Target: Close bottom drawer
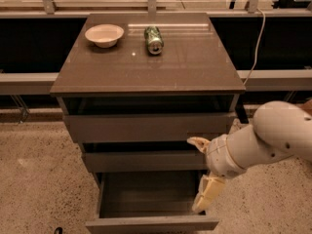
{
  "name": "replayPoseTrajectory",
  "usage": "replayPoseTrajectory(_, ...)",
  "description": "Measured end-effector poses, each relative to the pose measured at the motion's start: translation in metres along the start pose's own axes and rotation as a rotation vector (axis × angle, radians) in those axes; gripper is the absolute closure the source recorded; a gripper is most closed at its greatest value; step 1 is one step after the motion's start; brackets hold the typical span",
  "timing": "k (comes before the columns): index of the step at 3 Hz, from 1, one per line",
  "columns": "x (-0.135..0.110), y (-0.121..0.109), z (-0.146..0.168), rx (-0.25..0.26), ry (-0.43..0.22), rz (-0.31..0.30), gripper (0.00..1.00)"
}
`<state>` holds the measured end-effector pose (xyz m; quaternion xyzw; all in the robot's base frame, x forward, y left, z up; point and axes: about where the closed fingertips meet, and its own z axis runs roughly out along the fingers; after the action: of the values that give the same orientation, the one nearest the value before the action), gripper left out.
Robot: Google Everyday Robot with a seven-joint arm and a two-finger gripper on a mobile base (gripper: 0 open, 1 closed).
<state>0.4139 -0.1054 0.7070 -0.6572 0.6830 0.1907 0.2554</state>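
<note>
The bottom drawer (151, 224) of the grey-brown cabinet is pulled out, with its slim front panel at the frame's lower edge and its dark box interior open to view. My gripper (201, 169) hangs at the cabinet's right front, open. Its upper finger (197, 143) lies in front of the middle drawer's right end. Its lower finger (206, 195) hangs over the right side of the open bottom drawer. The white arm reaches in from the right.
The top drawer (146, 126) and the middle drawer (141, 161) stand slightly out. A white bowl (104, 34) and a green can (154, 39) on its side sit on the cabinet top (146, 67). A cable (256, 38) hangs at the right. The floor is speckled.
</note>
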Motion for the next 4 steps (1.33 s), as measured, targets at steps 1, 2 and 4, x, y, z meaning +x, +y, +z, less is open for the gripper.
replayPoseTrajectory(1, 0.019, 0.007, 0.082, -0.033, -0.015, -0.010, 0.00)
replayPoseTrajectory(2, 0.044, 0.007, 0.158, -0.051, 0.001, -0.034, 0.00)
replayPoseTrajectory(4, 0.062, 0.006, 0.221, -0.062, -0.049, -0.119, 0.00)
